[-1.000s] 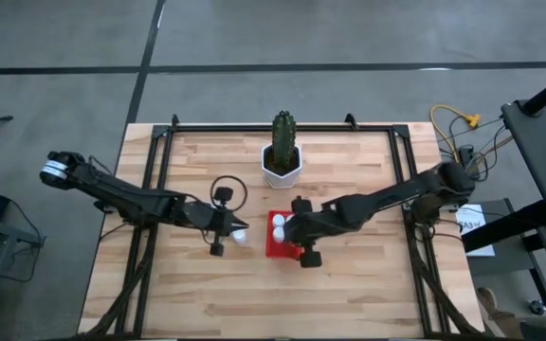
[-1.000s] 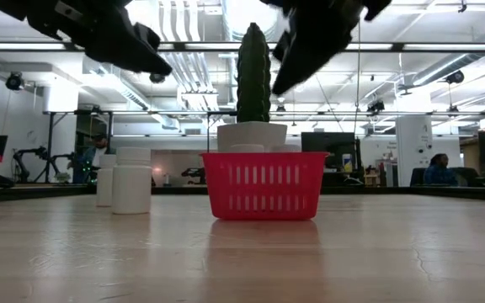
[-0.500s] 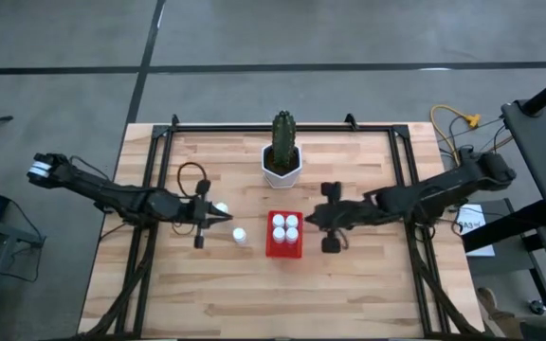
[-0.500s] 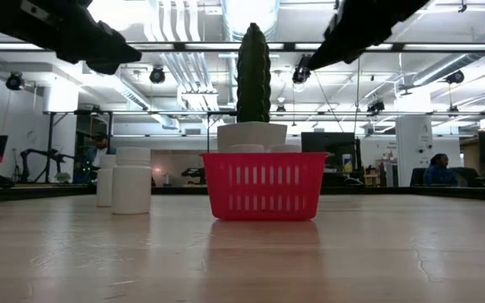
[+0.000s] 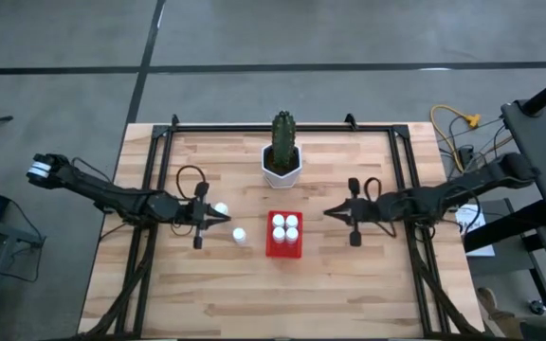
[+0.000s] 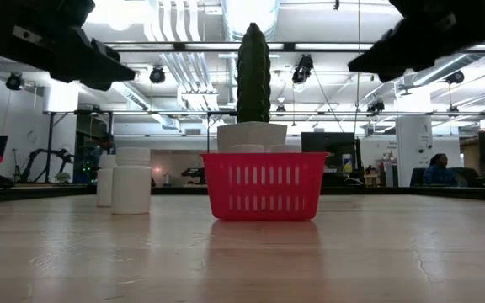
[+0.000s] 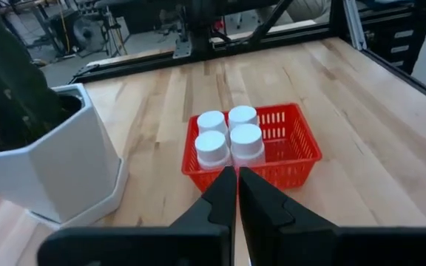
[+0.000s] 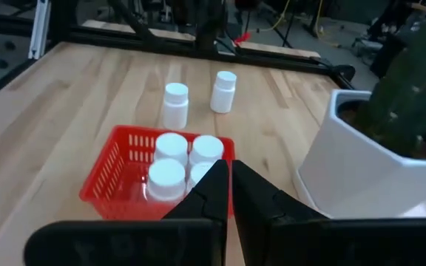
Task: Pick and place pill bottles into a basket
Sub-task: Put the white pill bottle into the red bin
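The red basket stands at the table's middle with several white pill bottles upright inside it. Two more pill bottles stand on their bases on the wood to the basket's left; the right wrist view shows them beyond the basket. My left gripper hovers shut to their left, pointing at the basket. My right gripper hovers shut right of the basket, pointing at it too. Neither holds anything.
A white pot with a tall green cactus stands just behind the basket, toward the far edge. A black frame runs along the table's far and side edges. Bare wood lies between the basket and the near edge.
My right gripper has drawn back from above the basket toward the table's right edge and tipped up from steeply downward to nearly level. My left gripper has pulled back from the nearer loose bottle toward the left edge. Bottles and basket have stayed put.
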Robot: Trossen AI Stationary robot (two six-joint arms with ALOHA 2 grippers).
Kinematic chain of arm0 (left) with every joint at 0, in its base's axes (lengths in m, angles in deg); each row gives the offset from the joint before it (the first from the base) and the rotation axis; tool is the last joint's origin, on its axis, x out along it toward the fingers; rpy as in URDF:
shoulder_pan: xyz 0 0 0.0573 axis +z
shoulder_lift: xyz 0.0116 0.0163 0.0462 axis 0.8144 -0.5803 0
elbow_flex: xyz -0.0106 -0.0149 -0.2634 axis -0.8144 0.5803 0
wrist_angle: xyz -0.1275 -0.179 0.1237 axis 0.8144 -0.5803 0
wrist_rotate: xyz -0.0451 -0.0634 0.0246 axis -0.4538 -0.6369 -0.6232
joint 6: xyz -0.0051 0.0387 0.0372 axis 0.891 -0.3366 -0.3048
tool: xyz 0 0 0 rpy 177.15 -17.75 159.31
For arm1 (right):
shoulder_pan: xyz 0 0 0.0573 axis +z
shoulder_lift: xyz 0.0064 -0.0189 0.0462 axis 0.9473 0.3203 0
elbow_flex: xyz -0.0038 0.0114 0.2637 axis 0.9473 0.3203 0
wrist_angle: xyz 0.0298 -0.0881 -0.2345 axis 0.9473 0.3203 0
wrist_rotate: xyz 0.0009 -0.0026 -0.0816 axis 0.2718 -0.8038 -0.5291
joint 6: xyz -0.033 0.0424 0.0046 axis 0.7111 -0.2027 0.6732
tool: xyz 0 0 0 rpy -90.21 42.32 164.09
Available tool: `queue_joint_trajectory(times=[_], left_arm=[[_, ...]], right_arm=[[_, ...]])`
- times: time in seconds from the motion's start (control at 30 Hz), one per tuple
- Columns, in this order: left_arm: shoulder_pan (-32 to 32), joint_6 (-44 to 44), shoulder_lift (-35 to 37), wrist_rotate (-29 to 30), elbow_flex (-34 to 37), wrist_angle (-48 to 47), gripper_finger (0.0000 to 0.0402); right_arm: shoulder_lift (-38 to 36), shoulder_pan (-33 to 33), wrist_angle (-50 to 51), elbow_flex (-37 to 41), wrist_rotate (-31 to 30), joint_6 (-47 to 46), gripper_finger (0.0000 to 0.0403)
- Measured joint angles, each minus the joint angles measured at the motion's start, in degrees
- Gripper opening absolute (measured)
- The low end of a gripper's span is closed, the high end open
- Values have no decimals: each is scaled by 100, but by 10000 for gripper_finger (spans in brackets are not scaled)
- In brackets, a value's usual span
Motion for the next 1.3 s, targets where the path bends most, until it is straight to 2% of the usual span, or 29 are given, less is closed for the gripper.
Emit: queue_joint_trajectory(times=[0.27,0.6,0.8,0.87,1.03,1.3], left_arm=[[0,24,-102,-4,144,82,0],[9,-389,-382,137,154,97,0],[13,-362,-532,925,154,103,0],[13,-420,-470,944,154,96,6],[13,-397,-169,925,154,18,55],[37,339,94,901,156,-863,188]], right_arm=[[-552,0,-75,665,4,-76,9],[-576,-2,-373,924,9,-13,9],[-577,-2,-369,927,9,-13,9],[-576,-2,-363,926,9,-12,9],[-576,-2,-360,928,9,-13,9],[-574,-2,-359,928,9,-11,9]])
